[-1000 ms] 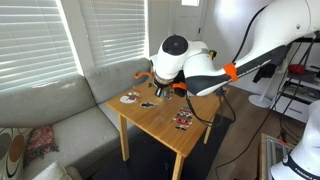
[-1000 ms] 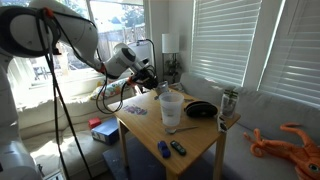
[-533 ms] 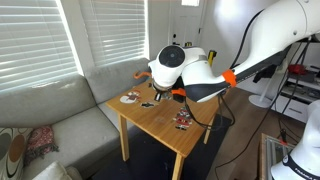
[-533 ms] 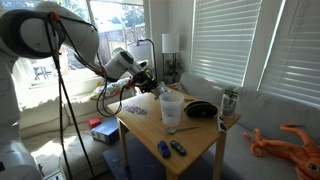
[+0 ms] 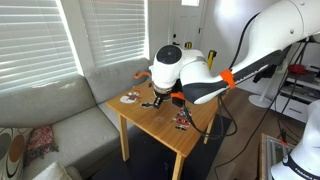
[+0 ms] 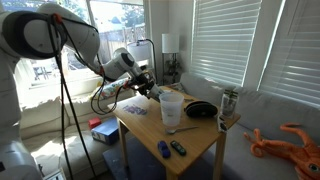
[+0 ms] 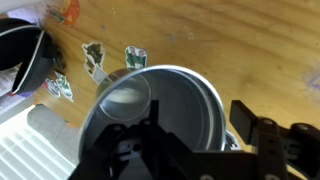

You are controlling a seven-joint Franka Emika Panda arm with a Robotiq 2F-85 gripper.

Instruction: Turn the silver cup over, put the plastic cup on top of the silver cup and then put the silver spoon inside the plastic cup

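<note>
In the wrist view the silver cup (image 7: 185, 95) fills the middle, standing on the wooden table (image 7: 250, 40) with its mouth towards the camera. My gripper (image 7: 198, 118) straddles its wall. One finger is inside the cup, and the other finger (image 7: 243, 118) stands outside, a small gap off the rim. The jaws are open and grip nothing. The plastic cup (image 6: 171, 108), tall and translucent, stands upright on the table just beyond the gripper (image 6: 150, 88). In the exterior views the gripper's body hides all or part of the silver cup. The silver spoon lies on the table by the plastic cup.
A black case (image 6: 201, 110) and a metal can (image 6: 229, 102) stand at the table's far side, and two small things, one blue and one dark, lie near its front edge. Stickers (image 7: 93, 60) lie on the tabletop. A grey sofa (image 5: 50, 115) adjoins the table (image 5: 165, 128).
The jaws were shut on the silver cup's wall and have now opened, letting it go. The wrist has dropped and turned slightly.
</note>
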